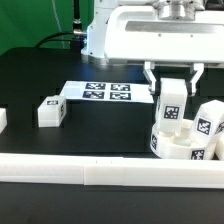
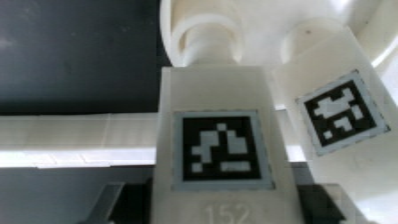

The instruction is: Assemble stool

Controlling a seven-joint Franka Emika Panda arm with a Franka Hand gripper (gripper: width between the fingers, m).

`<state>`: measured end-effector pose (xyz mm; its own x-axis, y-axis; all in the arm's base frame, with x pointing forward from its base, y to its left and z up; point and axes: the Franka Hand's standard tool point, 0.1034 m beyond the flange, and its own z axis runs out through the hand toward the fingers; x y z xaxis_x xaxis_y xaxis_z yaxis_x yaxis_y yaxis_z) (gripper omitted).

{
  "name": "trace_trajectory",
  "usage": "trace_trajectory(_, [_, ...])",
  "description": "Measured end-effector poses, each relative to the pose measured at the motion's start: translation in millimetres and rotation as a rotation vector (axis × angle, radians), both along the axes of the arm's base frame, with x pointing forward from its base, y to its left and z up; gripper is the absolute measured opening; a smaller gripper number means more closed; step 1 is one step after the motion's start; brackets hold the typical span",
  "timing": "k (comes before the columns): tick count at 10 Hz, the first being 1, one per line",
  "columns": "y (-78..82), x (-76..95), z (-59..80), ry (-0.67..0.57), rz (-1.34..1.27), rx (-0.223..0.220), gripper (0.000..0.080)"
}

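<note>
Hand grips first leg at seat; second leg beside, third leg apart.

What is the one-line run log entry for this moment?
step: leg fitting | gripper: shut on held leg | held leg: upright over seat | second leg: standing on seat | third leg: loose on table

Green backdrop, black tabletop, white front rail

You'll find no readable words here: only black-and-white square tags, on the leg, the second leg beside it and the marker board; faint digits under the leg's tag read 152
</note>
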<state>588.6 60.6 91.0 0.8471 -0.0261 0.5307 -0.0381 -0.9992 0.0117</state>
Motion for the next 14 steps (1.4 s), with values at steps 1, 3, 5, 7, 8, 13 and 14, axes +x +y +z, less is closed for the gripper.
trace_trajectory(1, [-0.4, -0.4, -0.6, -0.024, 0.002, -0.006, 0.0338])
trace_trajectory(3, [-0.7, -4.9, -2.8, -0.041, 0.009, -0.015, 0.0338])
trace_trajectory(5, [-0.3, -5.4, -4.0, -0.02, 0.01, -0.012, 0.0338])
trace_trajectory(7, [-0.2, -6.8, -6.1, -0.009, 0.012, -0.013, 0.0428])
trace_trajectory(8, [-0.3, -6.7, -6.0, -0.007, 0.014, -0.014, 0.0562])
trace_trajectory(13, [-6.2, 2.6, 33.9, 0.116, 0.004, 0.033, 0.0649])
trace_trajectory(14, [-8.6, 6.9, 41.4, 0.16, -0.003, 0.049, 0.0649])
